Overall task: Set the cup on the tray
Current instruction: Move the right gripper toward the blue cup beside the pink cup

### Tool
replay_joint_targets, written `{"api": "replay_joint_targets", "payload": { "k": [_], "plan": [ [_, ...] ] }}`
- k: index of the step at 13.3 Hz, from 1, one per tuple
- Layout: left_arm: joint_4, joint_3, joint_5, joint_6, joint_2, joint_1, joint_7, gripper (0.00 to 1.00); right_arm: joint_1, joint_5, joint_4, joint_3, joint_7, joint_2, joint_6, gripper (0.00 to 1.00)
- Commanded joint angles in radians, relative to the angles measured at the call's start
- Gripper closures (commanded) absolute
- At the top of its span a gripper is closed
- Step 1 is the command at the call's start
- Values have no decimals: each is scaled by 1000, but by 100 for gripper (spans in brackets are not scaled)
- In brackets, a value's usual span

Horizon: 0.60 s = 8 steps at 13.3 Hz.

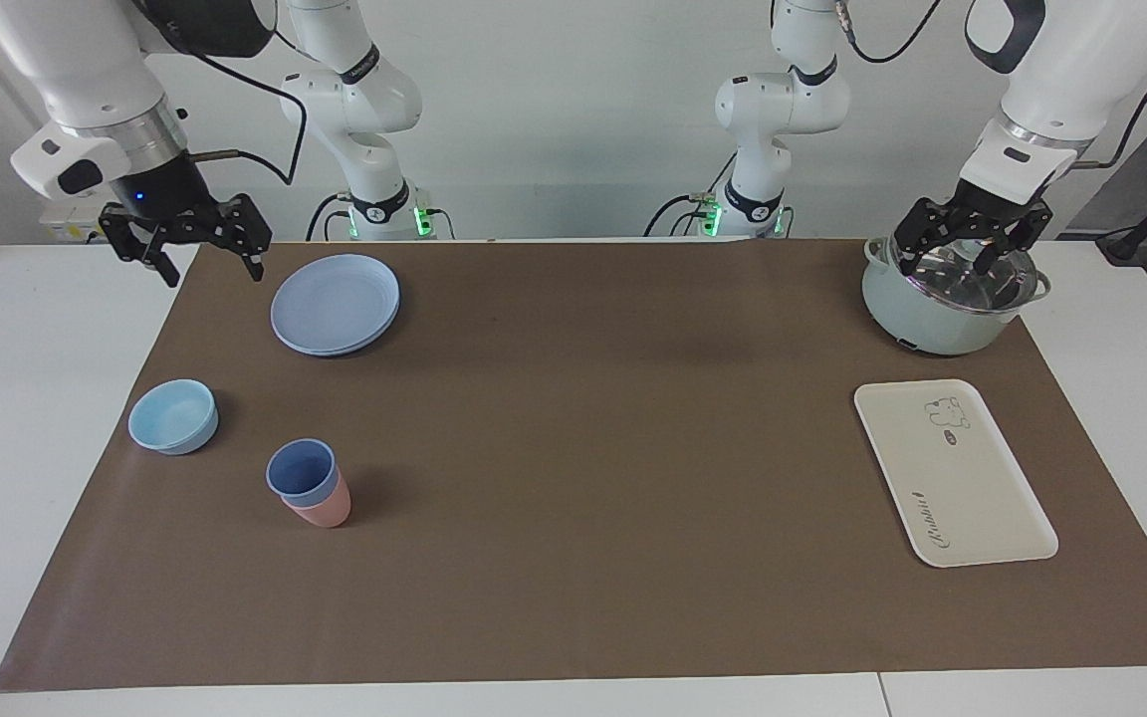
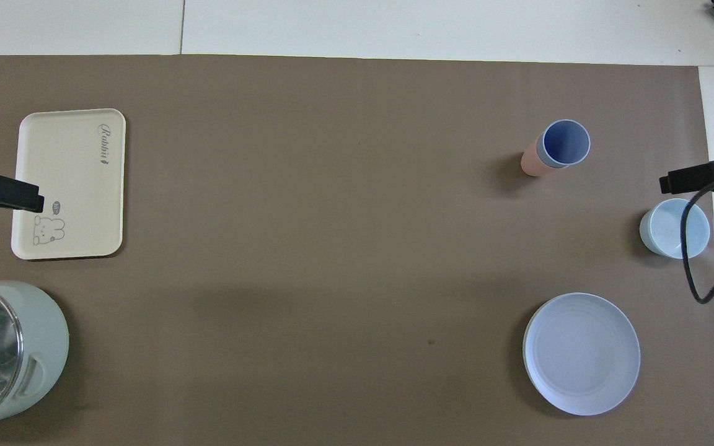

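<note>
The periwinkle-blue cup (image 1: 302,468) (image 2: 565,142) stands nested inside a salmon-pink cup (image 1: 321,512) (image 2: 530,163) at the right arm's end of the brown mat. The cream tray (image 1: 972,498) (image 2: 72,161) lies flat and bare at the left arm's end. My right gripper (image 1: 213,267) is open and empty, up in the air over the mat's edge beside the light-blue bowl; one fingertip (image 2: 691,178) shows in the overhead view. My left gripper (image 1: 952,261) (image 2: 4,192) is open and empty, waiting over the tray.
A round blue plate (image 1: 336,303) (image 2: 581,353) lies nearer to the robots than the cups. A light-blue bowl (image 1: 173,416) (image 2: 674,228) sits beside the cups toward the right arm's end. A pale-green pot (image 1: 942,319) (image 2: 4,353) stands nearer to the robots than the tray.
</note>
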Motion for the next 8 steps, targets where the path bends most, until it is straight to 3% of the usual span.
{"api": "replay_joint_targets", "payload": {
  "k": [1,4,8],
  "plan": [
    [-4,6,21,-14,-14,-13,3,0,-72,143,-219,2,-260,-60,240,0],
    [-15,6,20,-17,-22,-6,12,0,-135,382,-327,0,-637,-11,411,0],
    [-20,9,20,0,-20,0,-10,0,-225,690,-339,0,-1169,142,423,0]
  ]
}}
